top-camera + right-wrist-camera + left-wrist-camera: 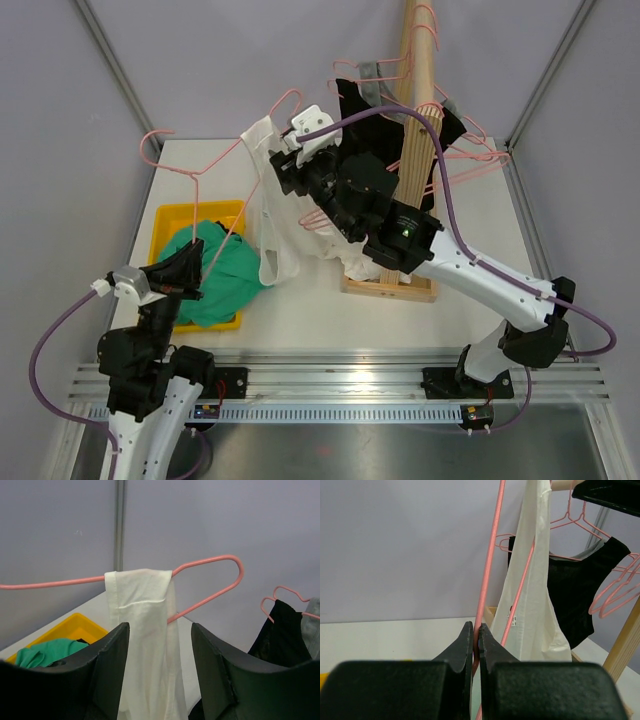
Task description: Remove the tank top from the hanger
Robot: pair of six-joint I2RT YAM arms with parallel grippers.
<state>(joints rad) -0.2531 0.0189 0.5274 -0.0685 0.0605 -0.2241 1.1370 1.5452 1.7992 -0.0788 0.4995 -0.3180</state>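
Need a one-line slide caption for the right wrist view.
Open right pincer lined up on the white tank top draped over the pink hanger, yellow bin behind.

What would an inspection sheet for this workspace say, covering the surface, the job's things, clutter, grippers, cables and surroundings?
Surface: white table, no spills seen.
Job's things: white tank top draped over the pink hanger, held up off the table.
Clutter: yellow bin holding a green garment; wooden rack with a black tank top hanging on it.
Grippers: left gripper shut on the pink hanger's wire; right gripper open, its jaws framing the white tank top.
Cables: purple cables loop off both arms, clear of the hanger.
Surroundings: grey walls; metal rail at the near edge.
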